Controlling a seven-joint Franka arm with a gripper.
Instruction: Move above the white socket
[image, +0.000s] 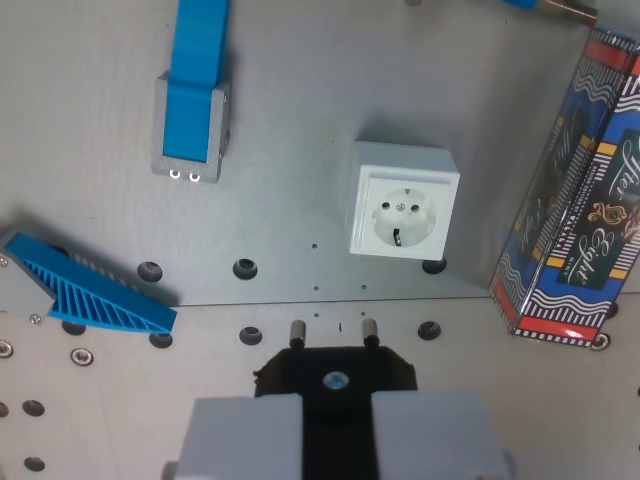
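The white socket (403, 200) is a square box with a round recess and two pin holes, lying on the grey metal plate (300, 150) right of centre in the wrist view. My gripper (337, 405) is at the bottom edge, its two grey fingers (245, 435) shut on a black plug (335, 380). The plug's two metal pins (297, 332) point up the picture. The socket lies further up the picture than the pins and a little toward the wrist view's right, well apart from them.
A grey block with a blue strap (193, 110) stands at upper left. A blue ribbed wedge (90, 295) lies at the left edge. A tall patterned dark box (580, 200) stands at the right, close to the socket. Screw holes dot the plate.
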